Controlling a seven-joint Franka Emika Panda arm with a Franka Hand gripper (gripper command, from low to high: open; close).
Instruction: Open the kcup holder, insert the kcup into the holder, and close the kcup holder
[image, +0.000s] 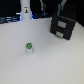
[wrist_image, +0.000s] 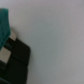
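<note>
The kcup, a small white pod with a green top, stands upright on the white table near the middle of the exterior view. The kcup holder, a black box with two grey front panels, sits at the back on the exterior view's right, both panels flush. A dark blurred shape just above the holder looks like my gripper; its two teal fingers can be made out. In the wrist view a black block with a grey face, probably the kcup holder, fills one corner, with a teal part beside it. One finger shows there, the teal part.
A white upright post stands at the back on the exterior view's left, with dark clutter along the table's far edge. White tabletop surrounds the kcup.
</note>
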